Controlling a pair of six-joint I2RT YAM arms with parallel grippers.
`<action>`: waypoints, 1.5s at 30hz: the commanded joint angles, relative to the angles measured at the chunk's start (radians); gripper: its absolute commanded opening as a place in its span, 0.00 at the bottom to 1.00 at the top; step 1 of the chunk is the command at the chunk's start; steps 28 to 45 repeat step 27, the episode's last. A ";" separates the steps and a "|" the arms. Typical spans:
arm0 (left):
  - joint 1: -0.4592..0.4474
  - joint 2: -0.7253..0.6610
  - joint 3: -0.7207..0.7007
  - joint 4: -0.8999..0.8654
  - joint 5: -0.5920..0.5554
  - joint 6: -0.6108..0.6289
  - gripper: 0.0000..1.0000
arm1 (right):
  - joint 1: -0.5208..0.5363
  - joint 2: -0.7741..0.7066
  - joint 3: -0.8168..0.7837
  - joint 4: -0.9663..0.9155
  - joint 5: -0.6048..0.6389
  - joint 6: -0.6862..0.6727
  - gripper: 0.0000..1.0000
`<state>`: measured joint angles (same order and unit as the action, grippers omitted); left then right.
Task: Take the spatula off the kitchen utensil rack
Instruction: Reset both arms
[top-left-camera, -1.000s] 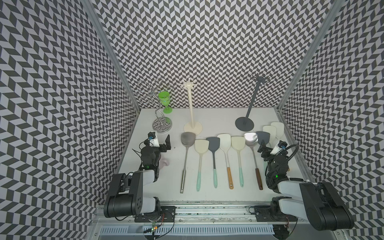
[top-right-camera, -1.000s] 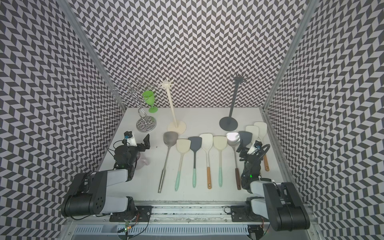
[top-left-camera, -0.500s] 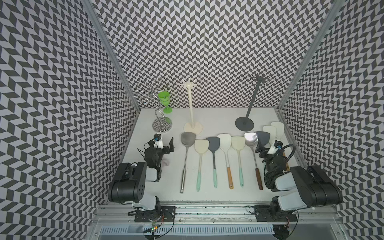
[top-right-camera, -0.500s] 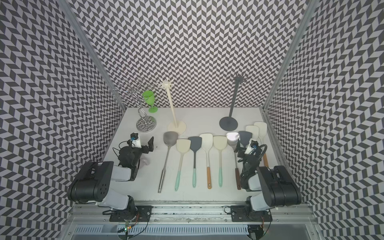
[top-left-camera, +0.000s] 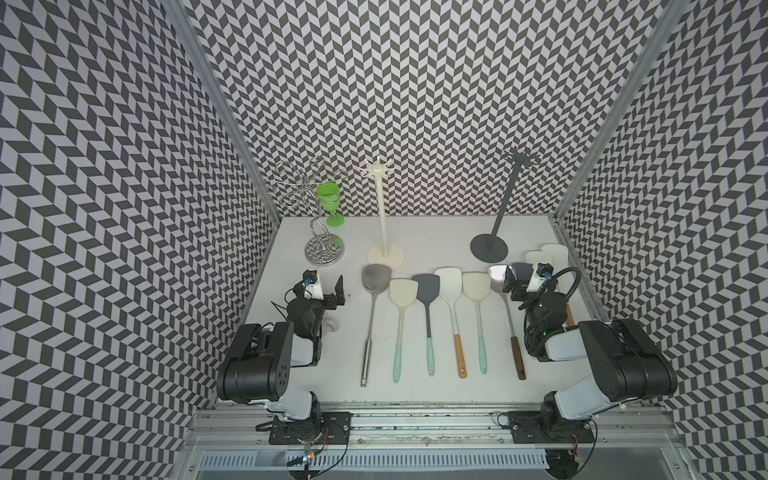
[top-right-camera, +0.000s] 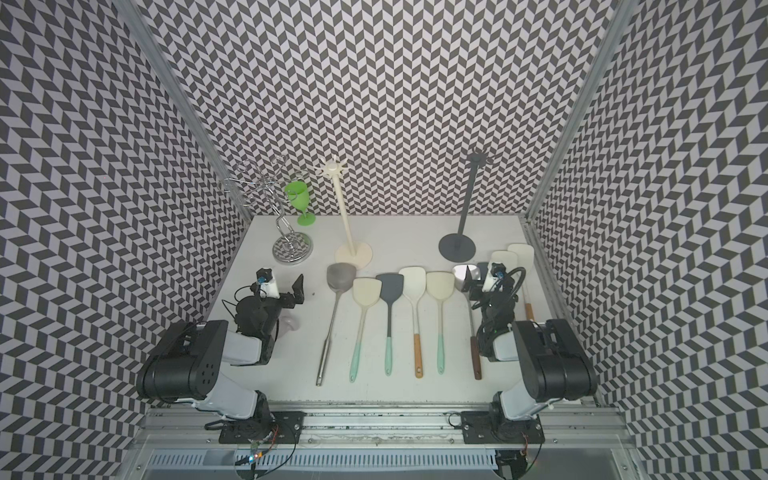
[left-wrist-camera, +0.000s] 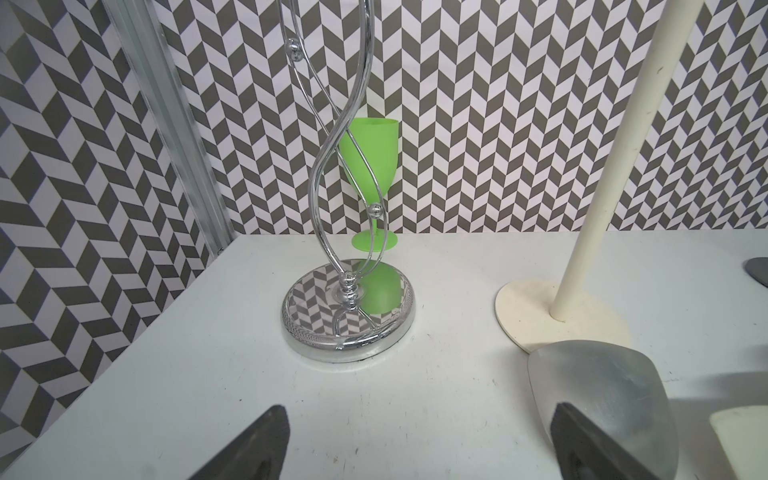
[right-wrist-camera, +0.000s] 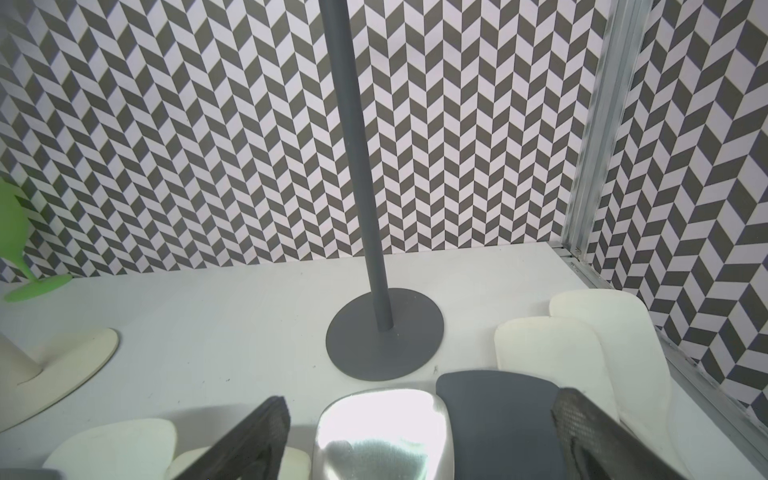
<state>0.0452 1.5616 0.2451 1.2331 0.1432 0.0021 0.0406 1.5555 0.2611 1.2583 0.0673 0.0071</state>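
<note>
Walls (top-left-camera: 415, 83): black-and-white chevron pattern.
Tabletop (top-left-camera: 436, 232): plain white.
Wire rack (top-left-camera: 324, 251): chrome, base mirroring the chevrons.
Goblet (top-left-camera: 328, 195): bright green.
Middle rack (top-left-camera: 382, 216): cream.
Right rack (top-left-camera: 489, 249): dark grey.
Leftmost spatula (top-left-camera: 376, 276): dull grey metal.
Second spatula (top-left-camera: 403, 291): cream head, mint handle.
Third spatula (top-left-camera: 426, 286): dark grey head, mint handle.
Fourth spatula (top-left-camera: 449, 282): cream head, wood-brown handle.
Fifth spatula (top-left-camera: 476, 284): cream head, mint handle.
Sixth spatula (top-left-camera: 496, 272): mirror-bright steel head, dark brown handle.

Lab test cell: chevron-patterned walls (top-left-camera: 415, 83), aluminium rail (top-left-camera: 415, 411), white table (top-left-camera: 436, 232).
</note>
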 joint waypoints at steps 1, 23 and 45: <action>-0.012 -0.003 0.015 0.017 -0.025 -0.001 1.00 | -0.004 0.015 -0.020 0.079 -0.029 -0.025 1.00; -0.025 -0.005 0.020 0.007 -0.045 0.008 1.00 | -0.003 0.015 -0.012 0.059 -0.032 -0.027 1.00; -0.025 -0.005 0.020 0.008 -0.045 0.008 1.00 | -0.003 0.012 -0.014 0.061 -0.031 -0.027 1.00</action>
